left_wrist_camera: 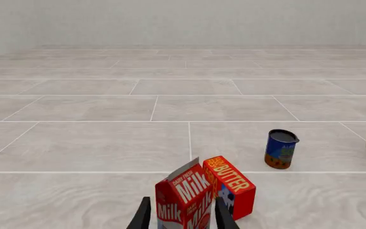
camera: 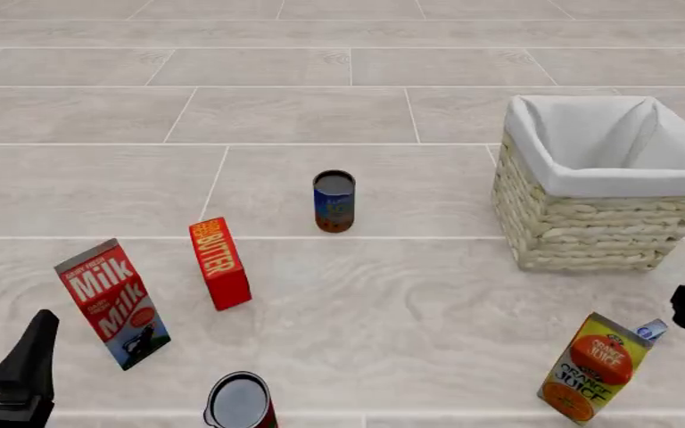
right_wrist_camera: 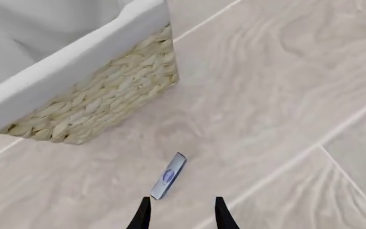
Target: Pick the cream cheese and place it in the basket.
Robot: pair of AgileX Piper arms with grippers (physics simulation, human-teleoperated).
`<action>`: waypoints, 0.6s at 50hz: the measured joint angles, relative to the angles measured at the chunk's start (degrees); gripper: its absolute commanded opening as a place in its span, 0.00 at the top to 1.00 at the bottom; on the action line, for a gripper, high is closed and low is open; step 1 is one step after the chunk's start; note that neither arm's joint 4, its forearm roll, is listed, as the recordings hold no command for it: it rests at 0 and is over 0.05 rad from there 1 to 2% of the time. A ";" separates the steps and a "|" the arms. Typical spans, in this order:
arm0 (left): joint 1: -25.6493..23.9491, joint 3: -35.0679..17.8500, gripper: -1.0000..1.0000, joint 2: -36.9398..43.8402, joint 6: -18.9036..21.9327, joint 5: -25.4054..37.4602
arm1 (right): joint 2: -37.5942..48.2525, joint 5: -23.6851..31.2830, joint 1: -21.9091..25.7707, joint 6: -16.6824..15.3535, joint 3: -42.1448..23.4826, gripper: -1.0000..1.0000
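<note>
We are logging the scene from largest object down. The basket (right_wrist_camera: 100,90) is sitting ahead of the right gripper (right_wrist_camera: 180,214) and off to one side, its woven wall and white lining rim filling that corner of the right wrist view; nothing is showing inside it in the front view.

The orange juice carton (camera: 592,367) is standing just beside the right arm in the front view. It is partly hiding the target there, so we are treating it as the main obstacle: a careless approach could knock it over.

The milk carton (left_wrist_camera: 184,198) is sitting ahead of the spread fingers of the left gripper (left_wrist_camera: 180,217), without contact that we can see. The butter box (left_wrist_camera: 232,185) is just beyond it, with a clear gap between them. A blue can (camera: 334,201) is standing further out, and a second open can (camera: 239,402) is nearer the arms' side.

The cream cheese (right_wrist_camera: 168,175) is lying on the floor just ahead of the right gripper's fingertips, slightly off their centre line, showing us a thin edge. The right gripper's fingers are spread apart, holding nothing.

We are judging the box to be light, stiff and smooth-skinned, so somewhat slippery. We are planning to take it across its thin dimension near the middle, with the fingers turned to straddle it.
</note>
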 measured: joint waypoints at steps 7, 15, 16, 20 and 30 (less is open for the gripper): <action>0.00 0.00 0.00 0.00 0.00 0.00 | 4.18 -3.65 -1.26 -0.27 0.61 0.00; 0.00 0.00 0.00 0.00 0.00 0.00 | 8.39 -7.49 -2.18 -0.32 1.45 0.00; 0.00 0.00 0.00 0.00 0.00 0.00 | 8.85 -7.89 -2.28 -0.35 1.51 0.00; 0.00 0.00 0.00 0.00 0.00 0.00 | 10.56 -9.46 -2.55 -0.42 1.83 0.00; 0.00 0.00 0.00 0.00 0.00 0.00 | 14.99 -13.78 -2.90 -0.93 2.93 0.00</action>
